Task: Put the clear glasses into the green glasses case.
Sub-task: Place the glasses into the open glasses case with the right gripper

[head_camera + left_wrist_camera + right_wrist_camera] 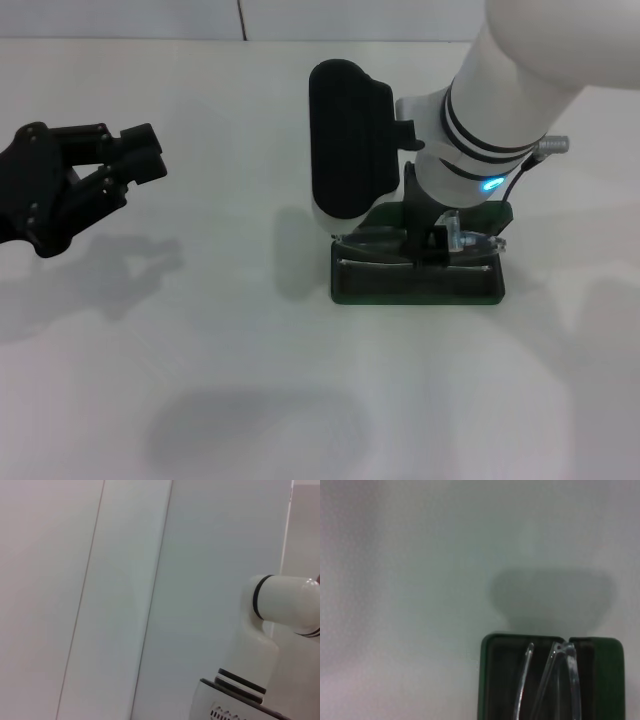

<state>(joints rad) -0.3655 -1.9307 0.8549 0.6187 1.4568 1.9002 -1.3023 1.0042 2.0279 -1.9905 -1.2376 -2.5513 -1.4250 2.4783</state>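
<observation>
Glasses (470,240), clear, lie in the open green case (415,283) under the right pincer (425,245), grip unreadable.

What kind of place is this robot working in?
Probably a lab test bench: a bare white table, pale wall panels, and only a green case with clear glasses.

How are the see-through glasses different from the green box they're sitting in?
The clear glasses are transparent, so the lining shows through them; the green glasses case is solid dark green. The glasses are thin, with long curved arms, while the case is a chunky rounded rectangle. The glasses sit under the right gripper, while the case lies open on the table. Both look about equally wide. The left gripper waits far aside.
</observation>
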